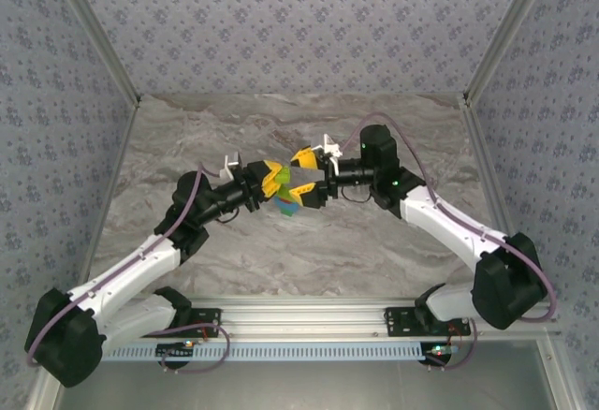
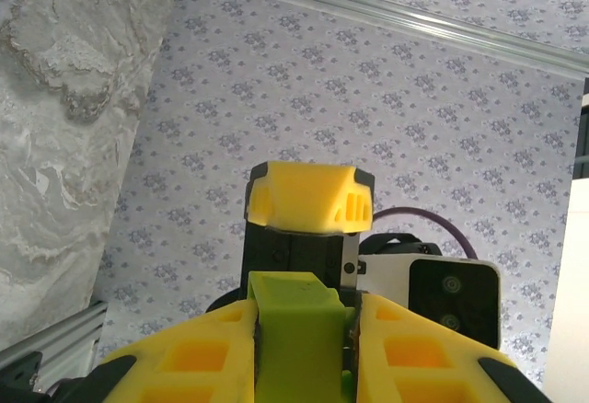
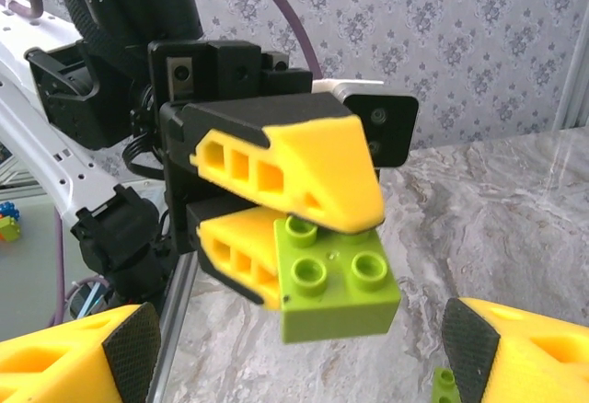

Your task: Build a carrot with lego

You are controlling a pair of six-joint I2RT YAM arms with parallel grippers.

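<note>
the step in hand seems to be adding one more brick to the carrot. the left claw (image 3: 327, 237) is pinching a lime brick (image 3: 342, 294) in the air above the table (image 1: 393, 241). the right claw (image 3: 294, 359) faces it, fingers spread and holding nothing. next, i think, it must close squarely on the brick's free end. a small green and blue stack (image 1: 286, 206), probably the carrot so far, shows just under the claws. i cannot tell whether it rests on the table.

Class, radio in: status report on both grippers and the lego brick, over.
Left gripper shut on lime brick, held mid-air. Right gripper open, facing it. Brick between them.
</note>
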